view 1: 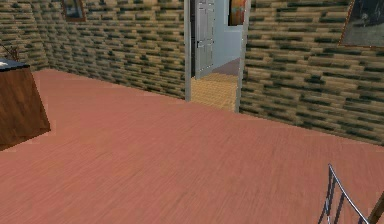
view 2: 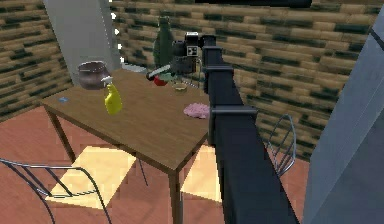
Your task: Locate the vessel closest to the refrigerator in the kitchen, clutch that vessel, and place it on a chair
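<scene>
Vessel (view 2: pixel 93 72): a grey, bowl-shaped item stands on the bench (view 2: pixel 140 125) at its far left corner, beside a tall grey slab (view 2: pixel 85 25) that may be the refrigerator. A green bottle is the likelier target. The arm (view 2: pixel 235 130) reaches over the bench, with the fingers (view 2: pixel 155 73) near the green bottle (view 2: pixel 162 40). Whether the fingers hold anything cannot be told. Status: approach appears done; grasp unconfirmed; placement on a chair (view 2: pixel 50 185) remains.

Brick walls (view 1: pixel 120 45), reddish plank floor (view 1: pixel 170 150), open doorway (view 1: pixel 213 60), brown cabinet (view 1: pixel 20 105), wooden table (view 2: pixel 140 125), sunlit floor patches (view 2: pixel 100 170).
</scene>
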{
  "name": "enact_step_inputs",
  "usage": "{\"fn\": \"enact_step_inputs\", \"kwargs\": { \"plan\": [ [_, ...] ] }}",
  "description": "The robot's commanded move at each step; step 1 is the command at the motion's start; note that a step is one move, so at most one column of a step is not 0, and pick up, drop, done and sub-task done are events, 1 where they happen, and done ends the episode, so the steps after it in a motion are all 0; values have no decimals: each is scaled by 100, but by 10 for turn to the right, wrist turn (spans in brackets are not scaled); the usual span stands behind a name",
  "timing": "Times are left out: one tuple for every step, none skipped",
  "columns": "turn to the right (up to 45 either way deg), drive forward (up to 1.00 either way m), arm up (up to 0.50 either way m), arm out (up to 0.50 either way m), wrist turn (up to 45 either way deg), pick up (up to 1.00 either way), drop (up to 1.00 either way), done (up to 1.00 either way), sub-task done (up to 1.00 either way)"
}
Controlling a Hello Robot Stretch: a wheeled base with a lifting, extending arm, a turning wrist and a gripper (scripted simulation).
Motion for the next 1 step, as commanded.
{"fn": "enact_step_inputs", "kwargs": {
  "plan": [
    [0, 0, 0, 0, -450, 0, 0, 0, 0]
  ]
}}
